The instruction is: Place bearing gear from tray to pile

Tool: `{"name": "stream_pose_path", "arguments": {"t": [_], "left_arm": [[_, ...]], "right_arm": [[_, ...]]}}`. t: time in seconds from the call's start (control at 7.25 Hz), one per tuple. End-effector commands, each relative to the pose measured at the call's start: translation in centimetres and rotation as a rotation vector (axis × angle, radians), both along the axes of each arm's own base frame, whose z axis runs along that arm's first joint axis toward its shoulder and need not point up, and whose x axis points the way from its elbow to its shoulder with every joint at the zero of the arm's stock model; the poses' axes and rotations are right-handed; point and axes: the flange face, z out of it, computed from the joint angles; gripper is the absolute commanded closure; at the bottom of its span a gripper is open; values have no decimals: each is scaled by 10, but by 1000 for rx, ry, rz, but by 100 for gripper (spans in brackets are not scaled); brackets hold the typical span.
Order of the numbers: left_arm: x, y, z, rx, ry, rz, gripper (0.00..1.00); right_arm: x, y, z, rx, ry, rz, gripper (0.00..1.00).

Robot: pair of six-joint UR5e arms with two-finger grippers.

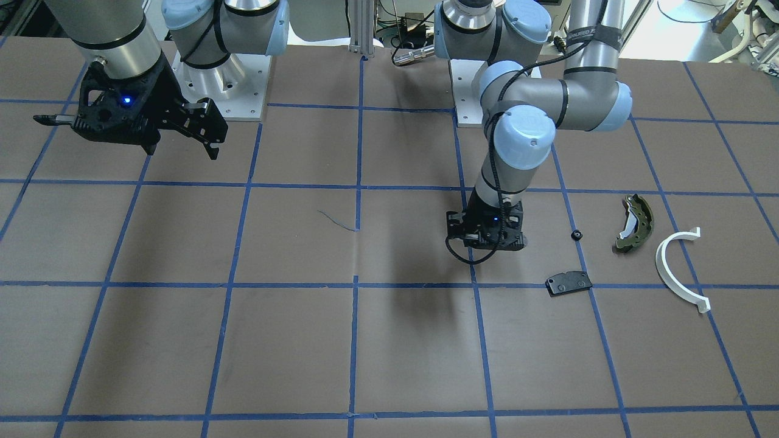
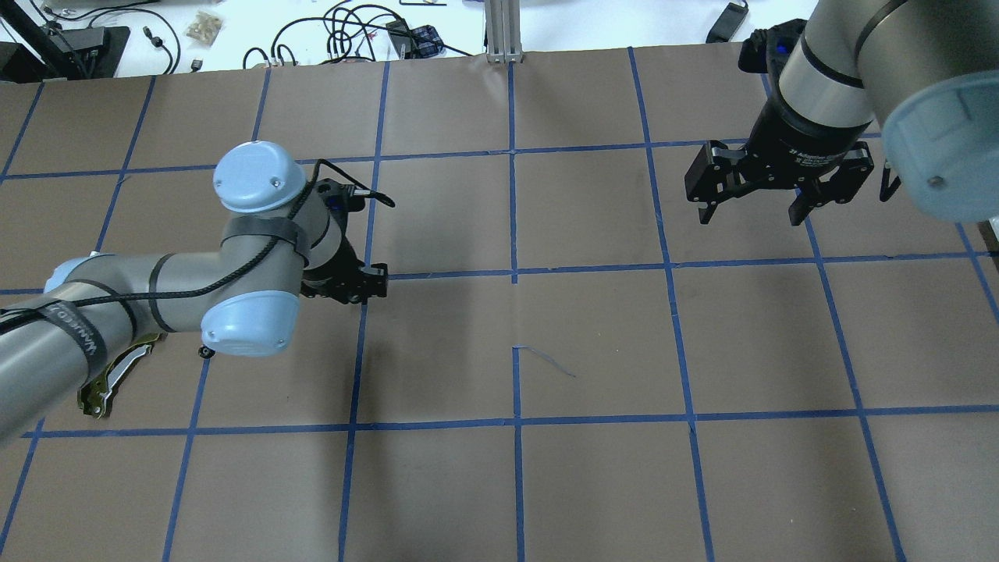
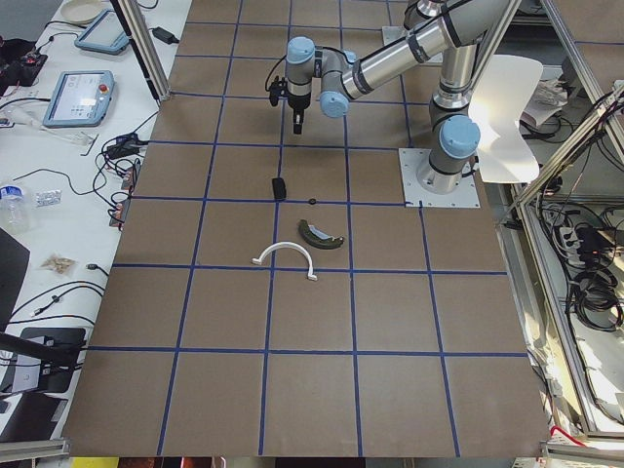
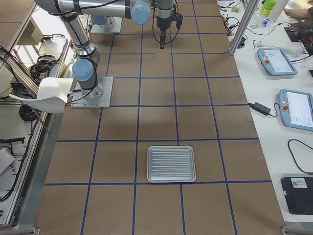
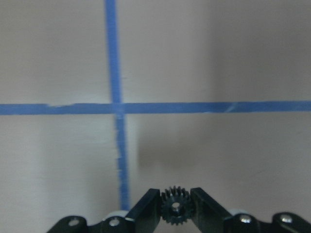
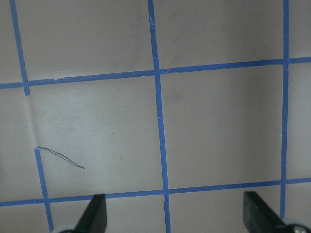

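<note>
Front view: my left claw hangs low over the brown-paper table, near but apart from the pile, i.e. olive-green curved brake shoe, white plastic half-ring, flat black rectangular pad. Risk: letting go here, the gear lands short.
Overhead: my right claw is spread wide, empty, well apart, so no clash likely. My own arm hides most of the pile.
Left side: small black part lies near pad & shoe; can't tell what it is. I might knock it when setting down.
Right side: ribbed silver metal tray is well apart from the pile, nothing seen in it.
Left wrist: small black toothed bearing gear pinched between my fingertips, by the teeth only. Risk: thin hold, may twist or slip. It's round, so it prob rolls if dropped from height.
Right wrist: fingers wide, nothing between.
</note>
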Motion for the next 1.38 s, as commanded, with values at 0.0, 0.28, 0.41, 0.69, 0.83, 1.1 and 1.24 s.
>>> {"name": "stream_pose_path", "arguments": {"t": [0.0, 0.28, 0.41, 0.69, 0.83, 1.1, 1.24], "left_arm": [[127, 9, -16, 66, -32, -121, 100], [207, 19, -17, 94, -59, -187, 100], [233, 24, -26, 110, -39, -180, 100], [239, 30, -32, 123, -28, -178, 100], [240, 31, -34, 127, -26, -175, 91], [240, 31, -35, 127, -19, -190, 9], [241, 29, -33, 121, -21, -191, 4]], "right_arm": [[0, 0, 0, -2, -1, -1, 0], [0, -1, 0, -6, 0, -1, 0], [0, 0, 0, -5, -1, -1, 0], [0, 0, 0, -5, -1, -1, 0], [0, 0, 0, -3, 0, 1, 0], [0, -1, 0, -6, 0, 2, 0], [0, 0, 0, -5, 0, 1, 0]]}}
